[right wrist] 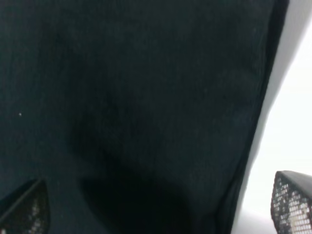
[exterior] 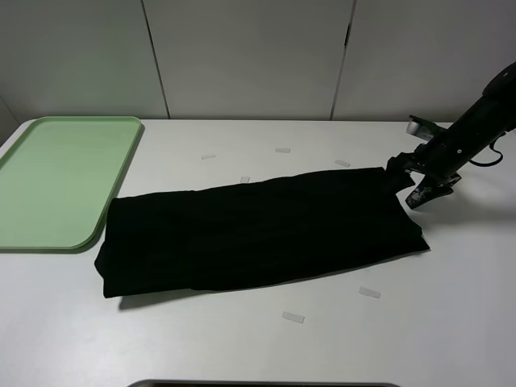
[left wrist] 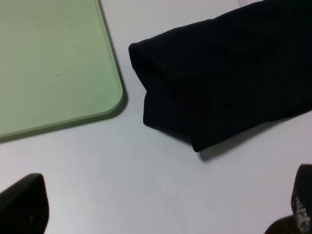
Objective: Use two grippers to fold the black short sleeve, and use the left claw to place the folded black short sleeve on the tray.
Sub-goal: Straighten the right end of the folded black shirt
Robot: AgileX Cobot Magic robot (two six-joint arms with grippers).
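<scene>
**K:** What was the bench like at that frame?

**M:** White table point(exterior: 242, 355), grey wall panels point(exterior: 242, 56) behind, a few tape marks point(exterior: 293, 317) on the top. The black short sleeve point(exterior: 258, 234) lay flat mid-table as one long band. It looked already doubled lengthwise, with no lettering showing. Its left end sat just beside the near corner of the tray point(exterior: 56, 181), not on it. Nothing was on the tray.

**K:** Grippers?

**M:** I had the right gripper point(exterior: 411, 184) at the band's far right corner, jaws spread wide. Cloth filled its wrist view between the fingers, but I saw no pinch, so I called it released. The left claw point(left wrist: 161, 209) was out of the high view. Its wrist camera put it above bare table near the band's left end and the tray corner. Its jaws were wide apart with nothing between them.

**K:** Which step, then?

**M:** Folding, I judged, not placing. The band looked too long for one claw to lift cleanly onto the tray.

**K:** Next move?

**M:** My read was that each gripper needed to come down on an end, catch every layer, then bring one end over the other so the edges met. The risk was pinching only the top layer and pulling the band open. Only then could the left claw carry the bundle across to the tray.
</scene>
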